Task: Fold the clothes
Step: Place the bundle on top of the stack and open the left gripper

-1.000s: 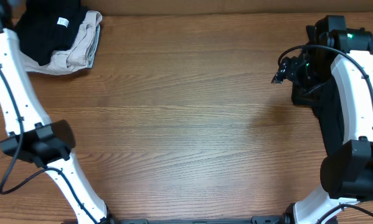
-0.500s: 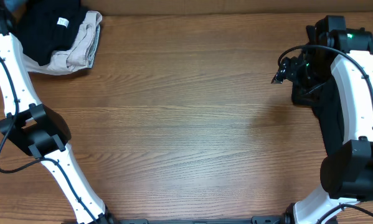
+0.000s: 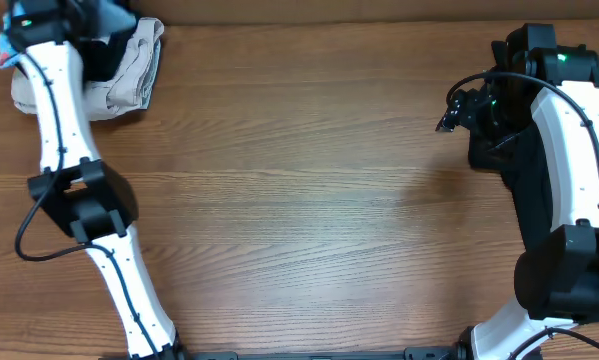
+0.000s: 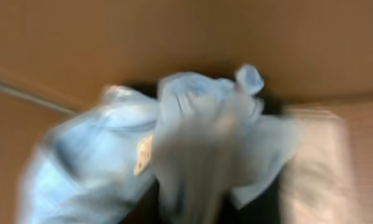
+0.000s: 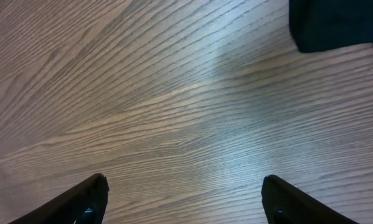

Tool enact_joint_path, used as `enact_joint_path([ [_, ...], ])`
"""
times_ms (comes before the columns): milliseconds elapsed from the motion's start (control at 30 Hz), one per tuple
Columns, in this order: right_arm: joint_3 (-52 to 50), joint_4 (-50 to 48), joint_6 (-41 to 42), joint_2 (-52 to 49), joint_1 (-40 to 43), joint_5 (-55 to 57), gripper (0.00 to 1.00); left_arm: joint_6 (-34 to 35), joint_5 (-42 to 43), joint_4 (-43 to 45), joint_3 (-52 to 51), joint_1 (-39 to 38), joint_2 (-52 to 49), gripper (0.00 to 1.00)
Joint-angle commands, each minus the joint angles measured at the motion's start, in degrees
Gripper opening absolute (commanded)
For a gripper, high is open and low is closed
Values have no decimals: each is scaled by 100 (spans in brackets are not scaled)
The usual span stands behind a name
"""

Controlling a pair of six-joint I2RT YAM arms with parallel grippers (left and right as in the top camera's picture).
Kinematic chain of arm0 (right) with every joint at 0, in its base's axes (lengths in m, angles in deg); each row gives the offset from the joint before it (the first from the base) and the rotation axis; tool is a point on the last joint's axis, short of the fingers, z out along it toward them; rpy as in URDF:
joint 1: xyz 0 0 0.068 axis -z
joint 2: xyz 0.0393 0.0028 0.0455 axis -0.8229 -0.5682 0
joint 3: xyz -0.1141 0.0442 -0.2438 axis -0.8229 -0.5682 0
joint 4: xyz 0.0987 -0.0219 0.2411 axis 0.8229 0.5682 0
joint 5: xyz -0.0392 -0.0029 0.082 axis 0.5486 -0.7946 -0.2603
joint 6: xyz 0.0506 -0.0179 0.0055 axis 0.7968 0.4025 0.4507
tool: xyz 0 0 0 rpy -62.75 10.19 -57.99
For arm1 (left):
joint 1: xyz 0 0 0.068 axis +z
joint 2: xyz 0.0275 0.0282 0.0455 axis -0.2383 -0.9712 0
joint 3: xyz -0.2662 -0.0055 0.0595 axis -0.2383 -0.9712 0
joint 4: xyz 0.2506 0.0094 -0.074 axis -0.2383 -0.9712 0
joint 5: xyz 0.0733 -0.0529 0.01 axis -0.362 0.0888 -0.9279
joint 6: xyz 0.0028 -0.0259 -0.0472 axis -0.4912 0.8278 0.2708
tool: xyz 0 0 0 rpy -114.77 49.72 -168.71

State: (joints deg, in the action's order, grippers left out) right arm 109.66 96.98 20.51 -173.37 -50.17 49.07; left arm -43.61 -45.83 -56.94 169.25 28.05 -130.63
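A light-blue T-shirt hangs bunched right in front of my left gripper in the blurred left wrist view; bits of it show at the table's far left corner. My left gripper is over the pile there, with its fingers hidden by the cloth. The beige garment lies under it, and the black garment shows beneath the blue cloth. My right gripper is open and empty above bare wood at the right side.
A dark cloth lies on the table just beyond the right gripper, under the right arm. The wooden table stretches between the two arms. A brown wall runs along the far edge.
My left arm has swung in from off the far left corner to over the pile, bringing light-blue cloth that now covers part of the black garment. The right arm has not moved.
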Motion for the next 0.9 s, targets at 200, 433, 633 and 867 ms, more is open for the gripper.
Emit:
enact_joint_path([
  [200, 103, -37, -157, 138, 0, 17, 83, 1176, 264, -1615, 70, -494, 57, 100],
  [433, 181, 66, -299, 225, 0, -48, 79, 1425, 1899, -3399, 601, -531, 691, 100],
  [633, 1250, 466, -621, 570, 0, -105, 78, 1425, 2697, -3668, 844, -529, 1609, 100],
  [867, 4363, 1320, -907, 1056, 0, 136, 100, 1421, 3246, -3445, 883, -529, 2861, 100],
])
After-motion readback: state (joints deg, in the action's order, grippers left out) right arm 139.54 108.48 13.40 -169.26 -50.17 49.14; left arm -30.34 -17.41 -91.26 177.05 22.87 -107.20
